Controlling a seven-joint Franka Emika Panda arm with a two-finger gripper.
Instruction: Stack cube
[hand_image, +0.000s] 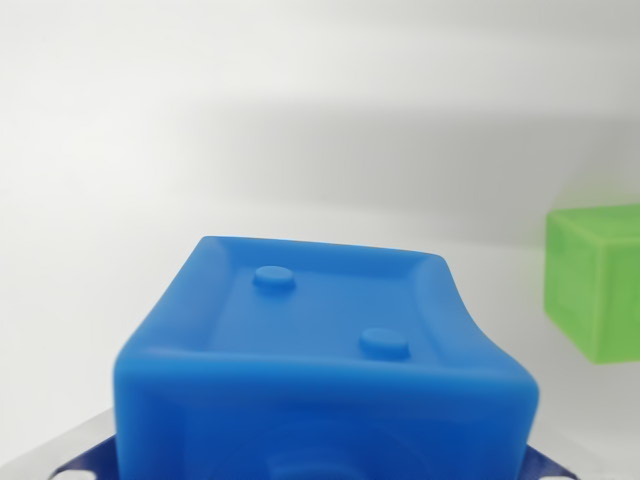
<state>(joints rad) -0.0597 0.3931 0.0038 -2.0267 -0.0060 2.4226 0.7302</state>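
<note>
Closest to the camera, a blue cube (320, 360) fills the lower middle of the wrist view, its recessed face with two round studs turned upward and tilted away; it shows no clear long axis. At the bottom corners, bluish-grey parts flank it, probably the gripper's fingers, though the grip itself cannot be made out. Farther off, a green cube (597, 282) sits at the wrist view's right edge, well apart, on a white surface (200, 150).
</note>
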